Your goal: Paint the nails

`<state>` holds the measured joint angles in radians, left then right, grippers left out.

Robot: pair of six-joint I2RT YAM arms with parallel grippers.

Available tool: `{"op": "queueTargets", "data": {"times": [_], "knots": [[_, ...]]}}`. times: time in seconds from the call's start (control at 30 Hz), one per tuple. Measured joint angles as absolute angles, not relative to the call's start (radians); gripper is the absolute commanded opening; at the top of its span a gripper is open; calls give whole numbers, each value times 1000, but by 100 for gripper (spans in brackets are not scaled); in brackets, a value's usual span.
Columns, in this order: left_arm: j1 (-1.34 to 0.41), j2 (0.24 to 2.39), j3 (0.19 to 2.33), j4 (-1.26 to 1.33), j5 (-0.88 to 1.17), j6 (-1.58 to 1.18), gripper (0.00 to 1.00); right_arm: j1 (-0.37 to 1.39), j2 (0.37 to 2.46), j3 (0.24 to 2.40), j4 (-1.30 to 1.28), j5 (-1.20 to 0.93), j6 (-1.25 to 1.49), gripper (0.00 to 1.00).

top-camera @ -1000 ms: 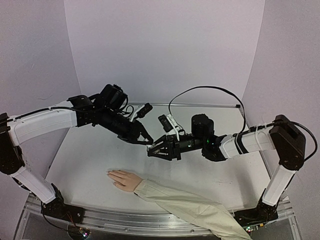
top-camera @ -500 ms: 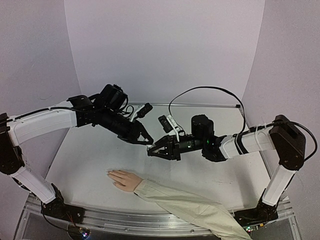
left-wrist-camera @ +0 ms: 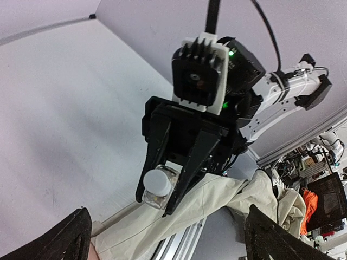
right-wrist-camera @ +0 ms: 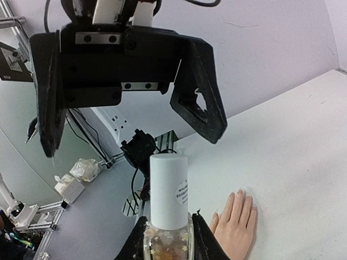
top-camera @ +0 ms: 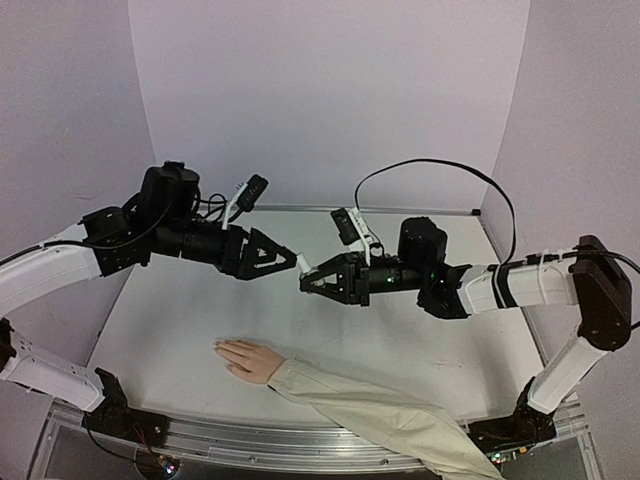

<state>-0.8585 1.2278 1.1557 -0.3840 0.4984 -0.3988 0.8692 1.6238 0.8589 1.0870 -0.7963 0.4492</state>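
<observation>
Right tool [top-camera: 304,286] clamps white-capped bottle [right-wrist-camera: 168,211]; left tool [top-camera: 286,262] spread wide, empty; an off-centre grab could dislodge it.

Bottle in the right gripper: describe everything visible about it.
The bottle is small, of clear glass with gold-looking flecks inside, topped by a tall white cap bearing a round printed label. The right gripper clamps its glass body. The cap points at the open left gripper, which stands apart from it. It hangs above the table, touching nothing else.
</observation>
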Motion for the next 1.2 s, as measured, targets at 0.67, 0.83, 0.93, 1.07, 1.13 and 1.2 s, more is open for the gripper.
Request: {"op": "queueTargets", "data": {"times": [0.67, 0.83, 0.93, 1.07, 1.13, 1.2], "knots": [[-904, 1272, 1058, 54, 679, -476, 46, 906, 1591, 872, 1311, -916, 734, 0], [-914, 1272, 1058, 79, 690, -473, 36, 906, 1576, 872, 1330, -909, 733, 0], [-916, 1267, 1058, 86, 689, -471, 30, 906, 1575, 872, 1333, -907, 729, 0], [-916, 1261, 1058, 89, 678, -460, 19, 906, 1575, 872, 1331, -897, 735, 0], [-916, 1261, 1058, 92, 680, -462, 13, 904, 1575, 871, 1329, -898, 732, 0], [-916, 1260, 1058, 97, 674, -448, 5, 904, 1575, 871, 1323, -891, 735, 0]]}}
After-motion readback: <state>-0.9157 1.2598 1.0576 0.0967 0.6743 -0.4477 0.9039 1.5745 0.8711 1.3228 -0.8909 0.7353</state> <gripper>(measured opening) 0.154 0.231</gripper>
